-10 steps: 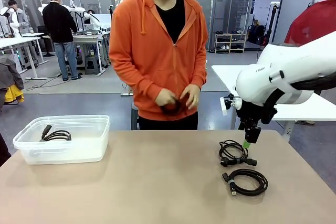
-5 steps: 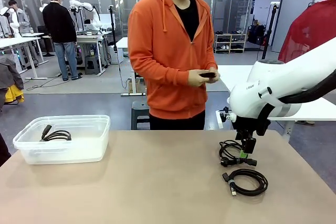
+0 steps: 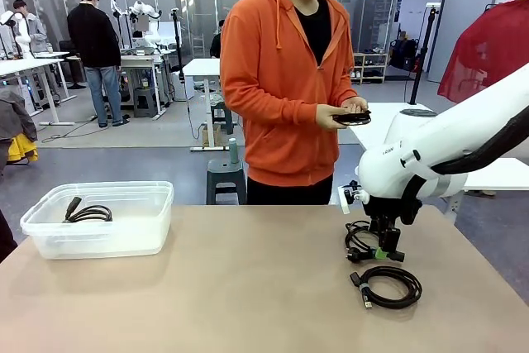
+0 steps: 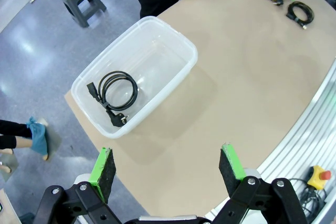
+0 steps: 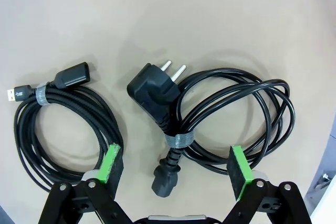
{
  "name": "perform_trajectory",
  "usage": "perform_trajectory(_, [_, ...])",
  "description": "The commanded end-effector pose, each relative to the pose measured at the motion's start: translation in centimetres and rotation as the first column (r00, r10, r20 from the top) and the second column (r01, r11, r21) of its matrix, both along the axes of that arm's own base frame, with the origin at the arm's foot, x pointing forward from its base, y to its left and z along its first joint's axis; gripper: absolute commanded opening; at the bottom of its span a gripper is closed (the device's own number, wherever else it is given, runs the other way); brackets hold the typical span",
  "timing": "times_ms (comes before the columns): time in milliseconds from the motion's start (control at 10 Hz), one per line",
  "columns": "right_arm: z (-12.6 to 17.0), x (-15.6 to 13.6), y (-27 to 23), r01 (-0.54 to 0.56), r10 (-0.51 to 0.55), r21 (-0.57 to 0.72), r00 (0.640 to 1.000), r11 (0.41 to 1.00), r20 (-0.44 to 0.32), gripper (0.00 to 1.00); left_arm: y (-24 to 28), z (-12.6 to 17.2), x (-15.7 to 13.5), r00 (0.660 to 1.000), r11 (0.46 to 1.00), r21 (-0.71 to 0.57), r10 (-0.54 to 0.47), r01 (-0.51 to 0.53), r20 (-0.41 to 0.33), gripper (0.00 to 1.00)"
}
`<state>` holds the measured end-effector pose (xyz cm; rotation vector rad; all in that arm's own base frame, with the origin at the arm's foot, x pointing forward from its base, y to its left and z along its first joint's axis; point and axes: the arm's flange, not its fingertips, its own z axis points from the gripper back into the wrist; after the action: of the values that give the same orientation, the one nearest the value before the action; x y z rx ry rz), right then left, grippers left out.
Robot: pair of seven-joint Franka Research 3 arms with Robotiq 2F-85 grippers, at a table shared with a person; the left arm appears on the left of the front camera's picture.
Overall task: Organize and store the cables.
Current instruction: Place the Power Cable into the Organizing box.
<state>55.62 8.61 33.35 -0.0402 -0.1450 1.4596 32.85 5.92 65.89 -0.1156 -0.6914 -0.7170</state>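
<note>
Cables sit in four spots. Nearest us, on the right of the tabletop (image 3: 231,295), a coiled USB cable (image 3: 388,285) lies flat, bound with a grey tie. Just beyond it lies a coiled power cord (image 3: 364,239) with a two-pin plug, tied the same way. Our right tool (image 3: 382,252) hangs low over that cord, jaws spread wide and pinching nothing. In the right wrist view one green pad (image 5: 111,162) stands between the two coils, at the USB cable's edge, and the other stands over the cord's outer loops. We cannot tell whether either pad touches a cable.

Well apart on the left, a clear plastic bin (image 3: 99,241) stands on the tabletop with one coiled black cable (image 3: 89,213) on its floor. Our left tool (image 4: 168,163) hovers high up, short of the bin, likewise spread and empty.

At the far side a person (image 3: 281,80) in an orange hoodie holds another dark coil (image 3: 353,118) in both hands at chest height.
</note>
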Motion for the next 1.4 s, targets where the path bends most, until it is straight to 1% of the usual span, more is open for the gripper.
perform_trajectory(0, [-0.2, 1.3, 0.0, -0.009, 0.009, -0.013, 1.0, 1.0, 0.024, 1.0, -0.1, 0.1, 0.0, 1.0, 1.0, -0.002, -0.005, 0.005, 0.002, 1.0])
perform_trajectory(400, [-1.4, 2.2, 0.1, -0.011, 0.011, -0.013, 1.0, 1.0, 0.008, 1.0, -0.1, 0.1, 0.0, 1.0, 1.0, -0.002, -0.005, 0.005, 0.002, 1.0])
perform_trajectory(700, [-2.3, 2.8, -0.4, 0.009, -0.009, -0.015, 1.0, 1.0, -0.006, 1.0, -0.1, 0.1, 0.0, 1.0, 1.0, -0.002, -0.005, 0.005, 0.002, 1.0])
perform_trajectory(800, [-2.6, 2.8, -0.4, 0.006, -0.006, -0.015, 1.0, 1.0, -0.016, 0.9, -0.1, 0.1, 0.0, 1.0, 1.0, -0.002, -0.005, 0.005, 0.002, 1.0])
perform_trajectory(900, [-2.7, 2.7, -0.4, 0.003, -0.003, -0.012, 1.0, 1.0, -0.021, 0.68, -0.1, 0.1, 0.0, 1.0, 1.0, -0.002, -0.005, 0.005, 0.002, 1.0])
perform_trajectory(1000, [-2.9, 2.7, -0.4, 0.002, -0.002, -0.006, 1.0, 1.0, -0.026, 0.35, -0.1, 0.1, 0.0, 1.0, 1.0, -0.002, -0.005, 0.005, 0.002, 1.0])
perform_trajectory(1100, [-3.0, 2.8, -0.5, 0.003, -0.003, -0.002, 0.999, 1.0, -0.034, 0.08, -0.1, 0.1, 0.0, 1.0, 1.0, -0.002, -0.005, 0.005, 0.002, 1.0])
perform_trajectory(1200, [-3.0, 2.8, -0.5, 0.003, -0.003, -0.003, 0.999, 1.0, -0.037, 0.0, -0.1, 0.1, 0.0, 1.0, 1.0, -0.002, -0.005, 0.005, 0.002, 1.0])
perform_trajectory(1300, [-3.0, 2.7, -0.5, 0.0, 0.0, -0.003, 0.999, 1.0, -0.039, 0.0, -0.1, 0.1, 0.0, 1.0, 1.0, -0.002, -0.005, 0.005, 0.002, 1.0])
